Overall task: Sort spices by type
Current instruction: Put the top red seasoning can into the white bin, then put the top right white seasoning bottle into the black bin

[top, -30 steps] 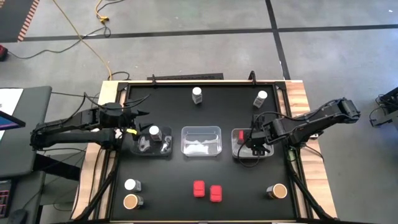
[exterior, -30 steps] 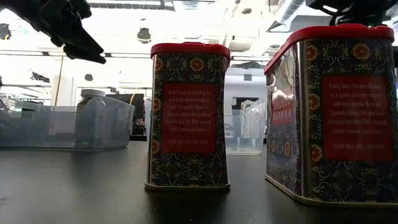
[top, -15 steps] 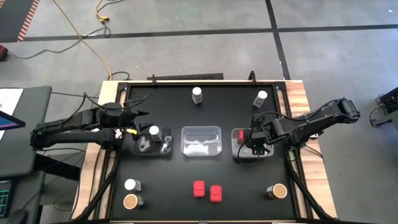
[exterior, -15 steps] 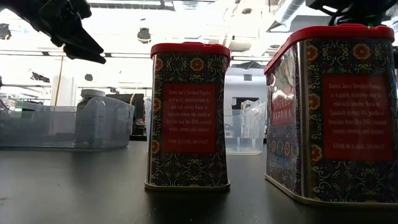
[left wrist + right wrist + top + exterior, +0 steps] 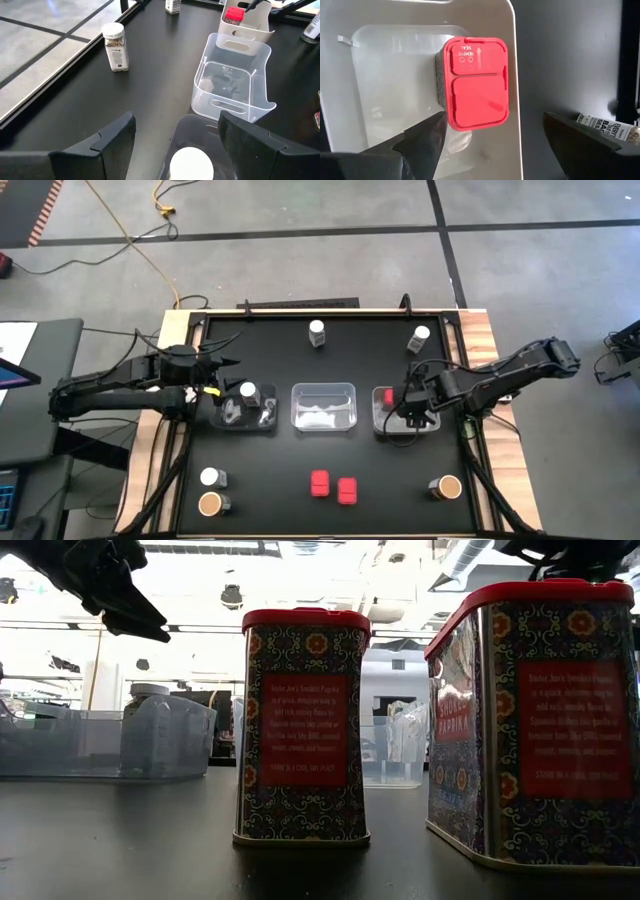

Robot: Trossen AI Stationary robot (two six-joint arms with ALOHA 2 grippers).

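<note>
Across the last second nothing visibly moved: both arms hung where they were. The right gripper (image 5: 408, 412) hovered over the white rectangular plastic tray on the right (image 5: 385, 60), jaws spread wide and clear of the red-lidded patterned spice tin (image 5: 476, 82) standing inside it, which reads as a finished drop. The left gripper (image 5: 175, 137) waited over the left clear tray (image 5: 262, 420), jaws apart and empty, above a white-capped clear jar (image 5: 248, 392) in that tray. The middle tray (image 5: 323, 406) held nothing. Two more red tins (image 5: 320, 483) stood on the black surface (image 5: 270, 470), likely next for the right arm. In the low view those tins blocked most of the scene. The left wrist view cut off all but the jar's cap, and in the right one the tin's body was mostly hidden under its lid.
</note>
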